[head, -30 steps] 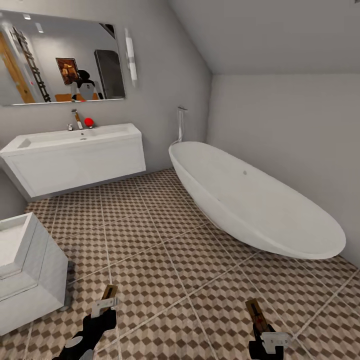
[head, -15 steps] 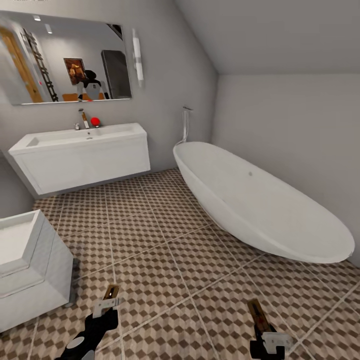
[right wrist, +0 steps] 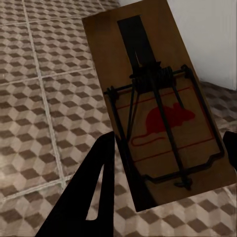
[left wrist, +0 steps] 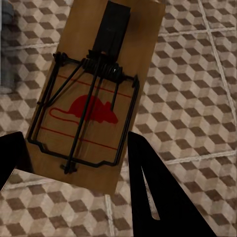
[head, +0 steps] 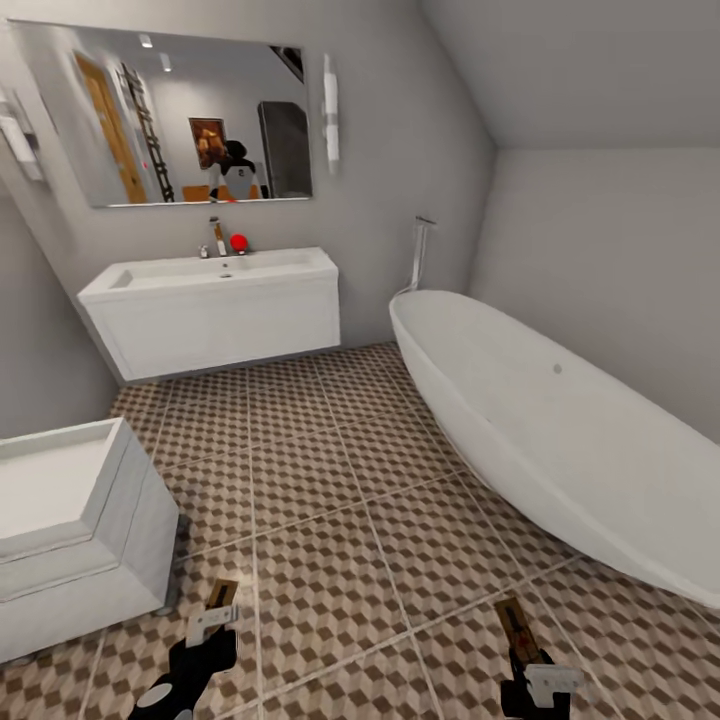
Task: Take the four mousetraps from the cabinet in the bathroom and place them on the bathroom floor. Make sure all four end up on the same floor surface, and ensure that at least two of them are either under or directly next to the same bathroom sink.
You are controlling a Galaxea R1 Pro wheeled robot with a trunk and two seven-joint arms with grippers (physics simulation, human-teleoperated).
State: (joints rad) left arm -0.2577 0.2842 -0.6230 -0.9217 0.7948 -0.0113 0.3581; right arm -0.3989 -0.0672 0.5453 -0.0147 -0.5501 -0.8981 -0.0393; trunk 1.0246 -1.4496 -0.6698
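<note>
The main risk I see is that a mousetrap slips out or falls flat too far from the sink (head: 215, 275), because each board is pinched only at its near end and sticks far out over the bathroom floor (head: 330, 500). Both arms are low and forward: the left end effector (head: 205, 632) is clamped on one mousetrap (left wrist: 94, 89), and the right end effector (head: 535, 672) on the other mousetrap (right wrist: 158, 108), well apart from the sink.

Even, soft, bright light, faint shadows under the sink (head: 215, 300), slightly blurred render, wide-angle stretching at edges.
</note>
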